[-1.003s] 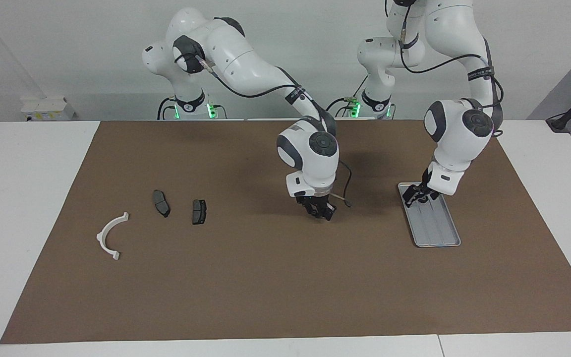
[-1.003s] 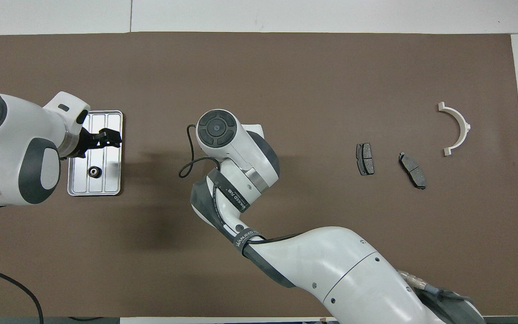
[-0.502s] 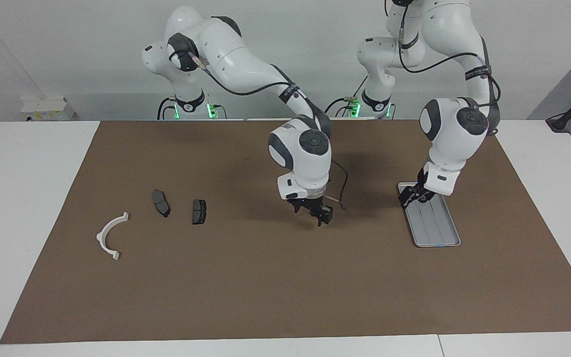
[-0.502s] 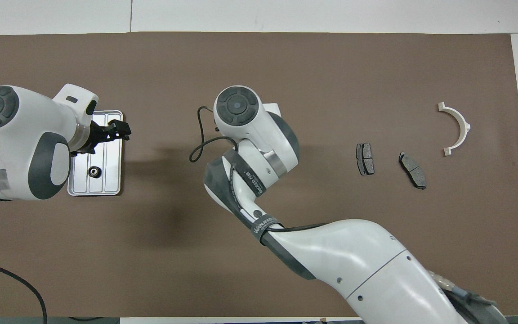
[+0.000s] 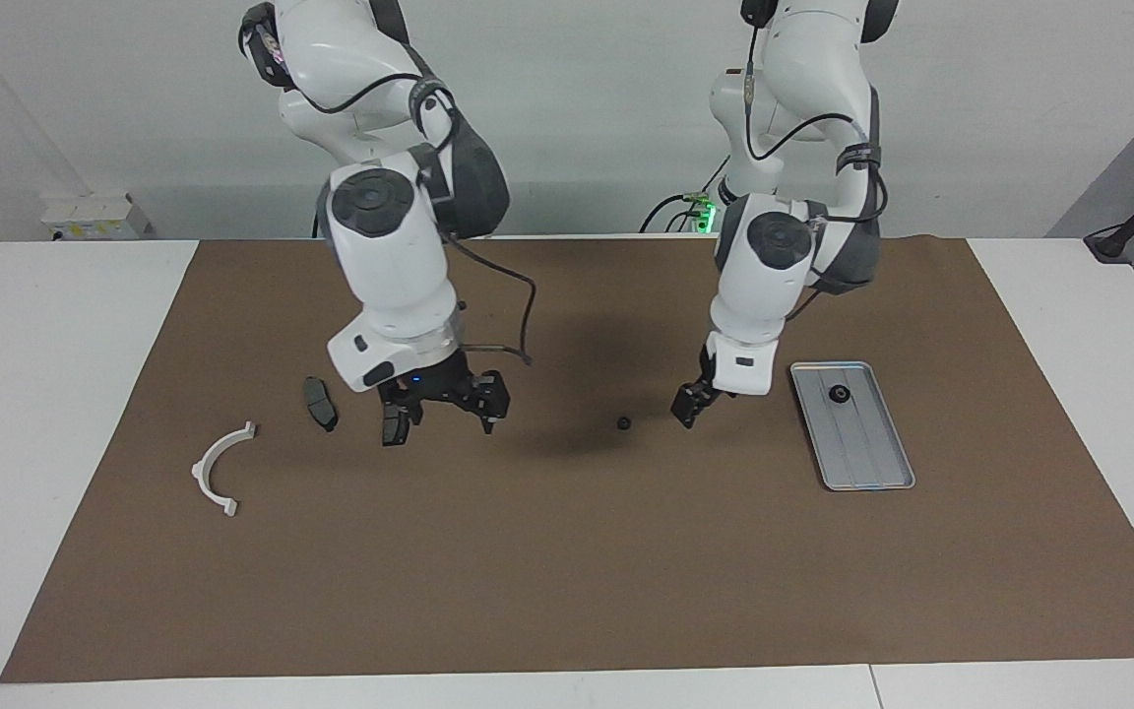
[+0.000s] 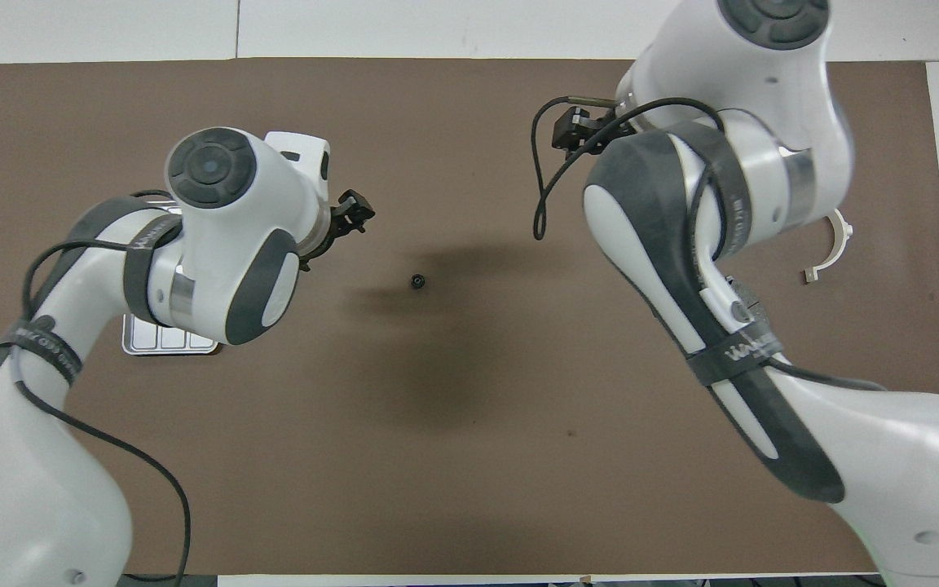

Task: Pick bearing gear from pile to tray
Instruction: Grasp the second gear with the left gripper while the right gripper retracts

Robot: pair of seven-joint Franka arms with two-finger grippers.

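One black round piece [image 5: 838,394] lies in the tray [image 5: 872,463]

Facing high, overhead steep, shared table [image 5: 567,551]

I see a white table [image 5: 55,394] covered by a wide brown mat [image 5: 567,571]. On the mat, toward the left arm's end, sits a flat silver-grey metal tray [image 5: 867,458] with a low rim. From mat centre, a small black round part [image 5: 624,423] lies loose at about three o'clock in the facing view. Toward the right arm's end lie two dark grey pad-shaped plates [image 5: 320,404], and at eight o'clock from them a white half-ring bracket [image 5: 218,468].
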